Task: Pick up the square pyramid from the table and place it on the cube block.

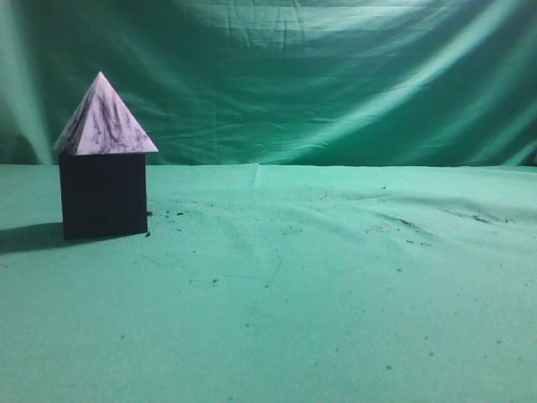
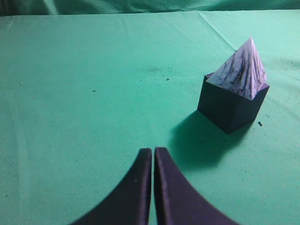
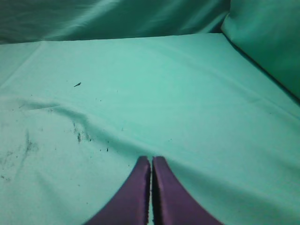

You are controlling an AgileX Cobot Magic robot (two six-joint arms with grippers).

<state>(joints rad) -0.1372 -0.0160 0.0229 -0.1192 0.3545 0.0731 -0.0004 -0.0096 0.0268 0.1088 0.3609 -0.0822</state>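
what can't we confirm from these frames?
- Cube far faces: hidden by its own body in the exterior and left wrist views.
- Whether the pyramid sits flush: its underside is hidden against the cube.
- Both arms: outside the exterior view.
- Left pincer and right pincer: cut off by the bottom edge.

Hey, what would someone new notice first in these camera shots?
The marbled square pyramid sitting upright on the dark cube block, at the left of the exterior view, like a tiny house. Around it is only wrinkled, speckled green table. Each wrist view shows dark fingers pressed together, holding nothing.
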